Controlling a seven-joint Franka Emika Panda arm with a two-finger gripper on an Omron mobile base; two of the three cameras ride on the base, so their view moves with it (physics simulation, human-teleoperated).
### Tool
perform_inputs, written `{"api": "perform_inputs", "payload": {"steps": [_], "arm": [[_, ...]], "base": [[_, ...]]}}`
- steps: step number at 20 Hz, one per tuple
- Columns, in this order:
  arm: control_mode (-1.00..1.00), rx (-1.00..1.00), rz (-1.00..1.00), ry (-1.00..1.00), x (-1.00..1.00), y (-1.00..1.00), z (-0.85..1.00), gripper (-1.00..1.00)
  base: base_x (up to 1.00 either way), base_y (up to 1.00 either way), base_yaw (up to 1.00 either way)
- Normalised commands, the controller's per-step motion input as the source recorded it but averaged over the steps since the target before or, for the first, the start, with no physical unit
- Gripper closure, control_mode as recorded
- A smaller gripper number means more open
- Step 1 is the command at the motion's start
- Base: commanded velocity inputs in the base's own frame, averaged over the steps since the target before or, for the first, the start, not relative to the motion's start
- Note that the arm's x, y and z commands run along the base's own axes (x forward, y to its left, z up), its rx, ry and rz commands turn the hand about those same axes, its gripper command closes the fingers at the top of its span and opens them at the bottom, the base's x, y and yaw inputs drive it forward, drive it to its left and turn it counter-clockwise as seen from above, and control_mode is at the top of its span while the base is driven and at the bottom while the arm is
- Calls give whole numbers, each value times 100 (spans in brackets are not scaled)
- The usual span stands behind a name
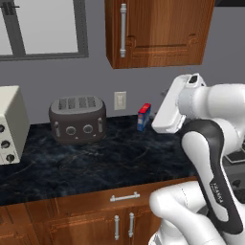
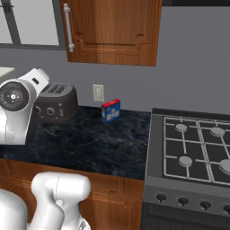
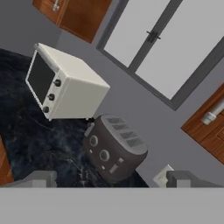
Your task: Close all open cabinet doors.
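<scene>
A reddish-brown wall-cabinet door with a vertical silver bar handle hangs above the counter, right of the window; it looks flush with its cabinet. The right base view shows the same door. In the hand view its corner is at the right edge, and a second wooden door sits beyond the window at the top left; whether that one stands ajar I cannot tell. My gripper is open, its fingertips wide apart with nothing between them, held over the counter and facing the toaster.
A dark toaster and a cream toaster oven stand on the black counter. A small blue and red box sits near the wall outlet. A gas stove is at the right, with knobs on its front.
</scene>
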Motion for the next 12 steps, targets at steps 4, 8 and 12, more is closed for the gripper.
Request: {"api": "perform_inputs", "payload": {"steps": [4,8,12], "arm": [[-100,0,-1,0,-14,0,0,-100],[-100,0,0,0,0,1,0,-100],[-100,-1,-1,-7,-32,1,0,-100]], "base": [[0,0,0],[0,0,0],[0,0,0]]}}
